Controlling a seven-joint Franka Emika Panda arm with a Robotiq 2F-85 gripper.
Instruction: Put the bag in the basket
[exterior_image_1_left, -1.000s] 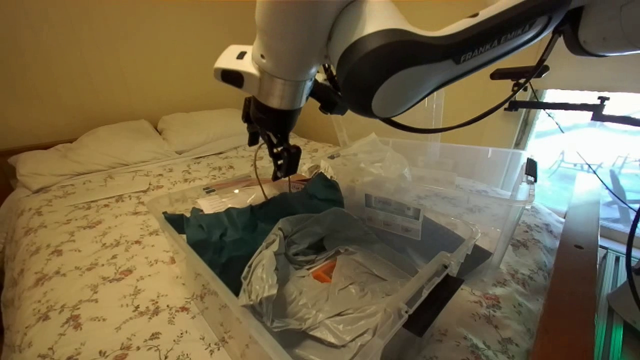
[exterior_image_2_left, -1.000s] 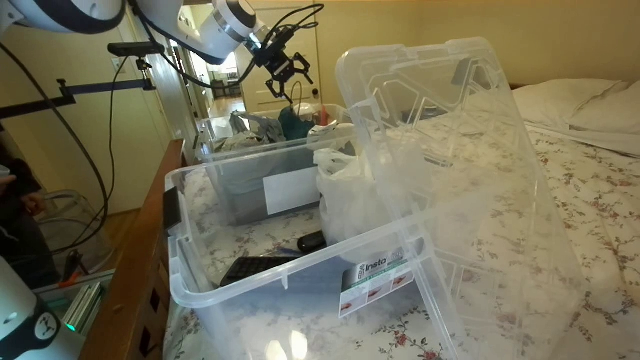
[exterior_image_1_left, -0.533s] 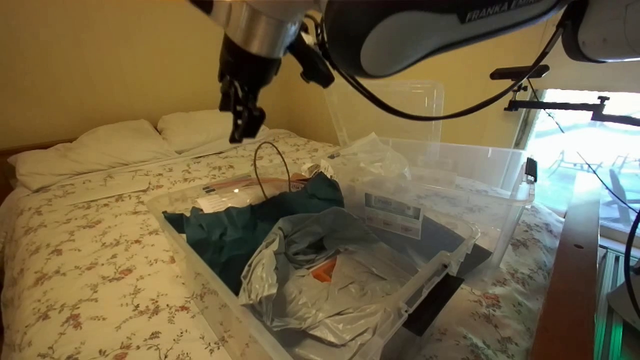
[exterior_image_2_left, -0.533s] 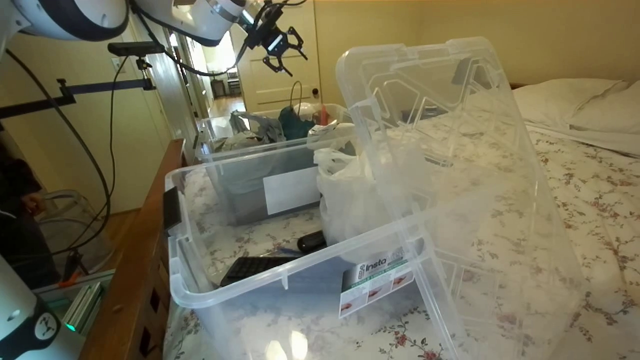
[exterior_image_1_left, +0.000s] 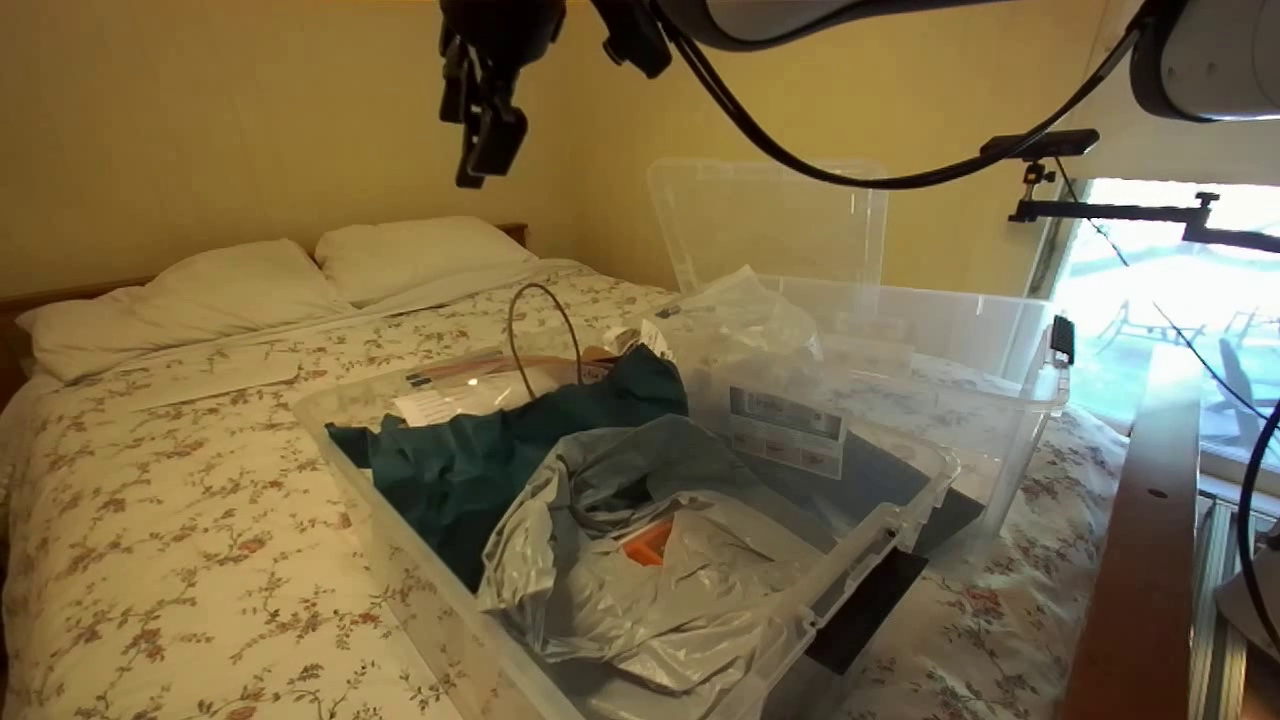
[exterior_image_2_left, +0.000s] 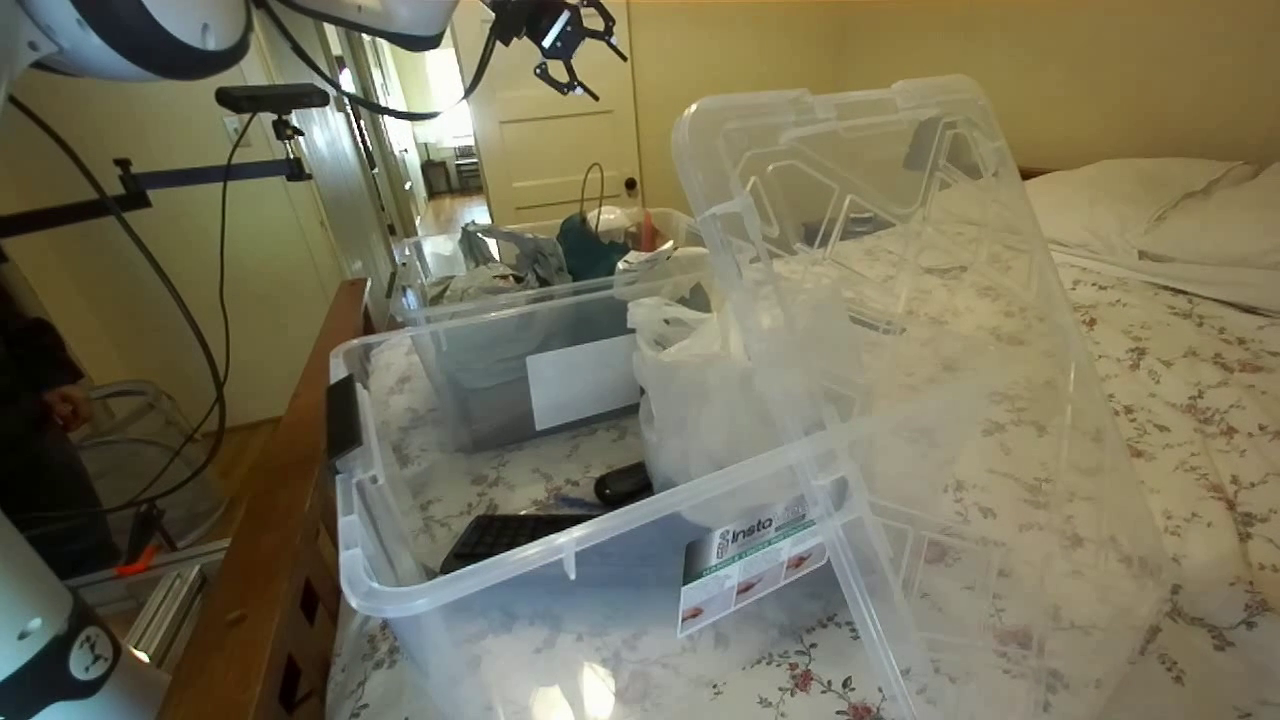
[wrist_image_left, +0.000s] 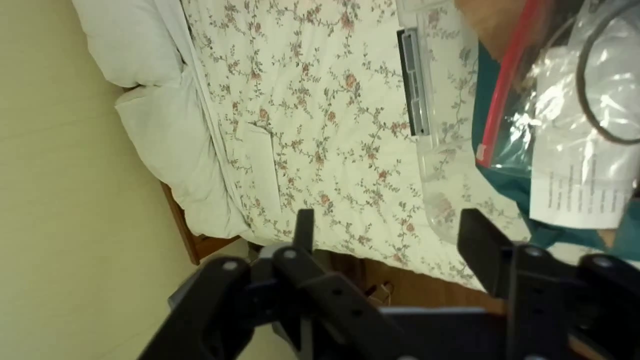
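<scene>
A crumpled teal bag (exterior_image_1_left: 520, 440) sits inside a clear plastic bin, the basket (exterior_image_1_left: 440, 605), its thin brown handle (exterior_image_1_left: 541, 286) standing up in a loop. In the wrist view part of the teal bag (wrist_image_left: 545, 232) shows at the right, under a clear zip pouch and printed paper. A grey plastic bag (exterior_image_1_left: 700, 600) lies beside it in the same bin. My gripper (exterior_image_2_left: 611, 78) hangs well above the bin, apart from the handle. Its fingers (wrist_image_left: 480, 240) are spread, and only the bed and floor show between them.
Behind stands another clear bin (exterior_image_2_left: 400, 600) with a white plastic bag (exterior_image_2_left: 690, 410), a keyboard (exterior_image_2_left: 510, 538) and a mouse (exterior_image_2_left: 622, 484). Its tall transparent lid (exterior_image_2_left: 880, 260) is propped upright. A wooden board (exterior_image_2_left: 270, 450) runs along the bed's edge. Pillows (exterior_image_1_left: 400, 260) lie at the far end.
From close by the loop handle, my gripper has risen clear of it and shifted left in an exterior view. Its jaws have narrowed somewhat. The teal bag has stayed put.
</scene>
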